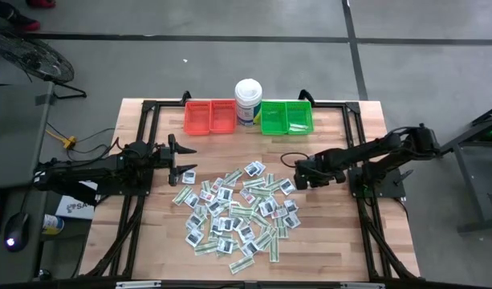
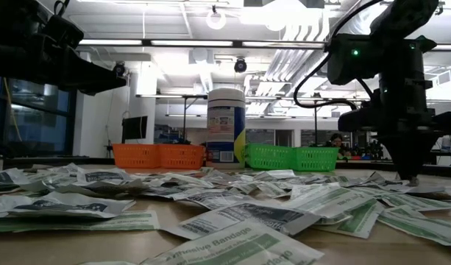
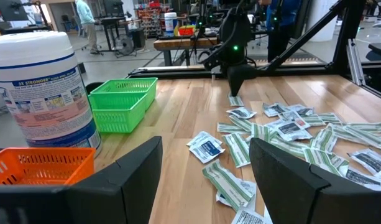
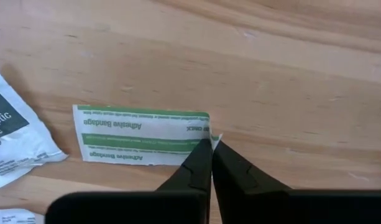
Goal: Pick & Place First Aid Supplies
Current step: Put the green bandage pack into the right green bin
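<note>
One green-white strip [image 4: 142,135] reads "Adhesive Bandage"; tub [image 3: 44,93] "3X STRONGER".

Right claw [image 4: 210,142] pinched closed low; left claw [image 3: 206,180] spread wide.

Bright overhead strip ceiling lights [image 2: 210,44] glare at 12 o'clock in low view; nearest green-and-white paper packets [image 2: 240,246] blurred; dark robot arms silhouetted; pale wooden table [image 1: 334,241] evenly lit, soft shadows.

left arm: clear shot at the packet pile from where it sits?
Probably yes. The left gripper hangs open at the pile's left edge, nothing between them. The right gripper is shut on a bandage strip at the far side.
</note>
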You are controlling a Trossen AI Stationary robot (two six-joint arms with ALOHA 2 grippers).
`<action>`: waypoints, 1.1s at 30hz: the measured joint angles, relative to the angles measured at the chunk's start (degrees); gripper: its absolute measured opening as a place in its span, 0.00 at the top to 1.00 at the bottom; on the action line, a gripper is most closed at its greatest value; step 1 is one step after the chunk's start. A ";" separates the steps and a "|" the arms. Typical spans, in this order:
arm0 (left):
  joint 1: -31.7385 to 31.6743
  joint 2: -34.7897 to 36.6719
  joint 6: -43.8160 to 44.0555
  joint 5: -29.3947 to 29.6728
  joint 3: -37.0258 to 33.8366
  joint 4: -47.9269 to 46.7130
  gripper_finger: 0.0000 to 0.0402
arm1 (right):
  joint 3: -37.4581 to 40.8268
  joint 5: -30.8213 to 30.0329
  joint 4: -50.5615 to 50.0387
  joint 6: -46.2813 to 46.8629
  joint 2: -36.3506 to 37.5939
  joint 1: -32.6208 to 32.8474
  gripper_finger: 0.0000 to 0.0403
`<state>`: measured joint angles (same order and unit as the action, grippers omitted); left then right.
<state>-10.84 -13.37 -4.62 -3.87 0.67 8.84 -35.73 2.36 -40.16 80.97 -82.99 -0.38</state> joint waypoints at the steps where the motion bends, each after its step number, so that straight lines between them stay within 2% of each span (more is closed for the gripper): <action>1: 0.01 0.00 0.00 0.01 0.00 0.00 0.41 | 0.00 0.05 0.06 0.00 0.44 -0.06 1.00; 17: -0.01 0.00 0.00 -0.01 0.00 -0.02 0.41 | 0.01 -3.78 1.92 -0.57 9.46 -1.28 1.00; 27: 0.00 0.00 0.00 -0.01 0.00 -0.01 0.41 | -0.11 -9.83 4.89 -6.84 19.70 -10.50 1.00; 33: -0.01 0.00 0.00 -0.01 0.00 -0.02 0.41 | -0.11 -11.40 9.65 -11.48 22.59 -16.92 1.00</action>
<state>-10.85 -13.37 -4.62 -3.88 0.67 8.82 -35.83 -9.04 -30.51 69.49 -60.39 -17.29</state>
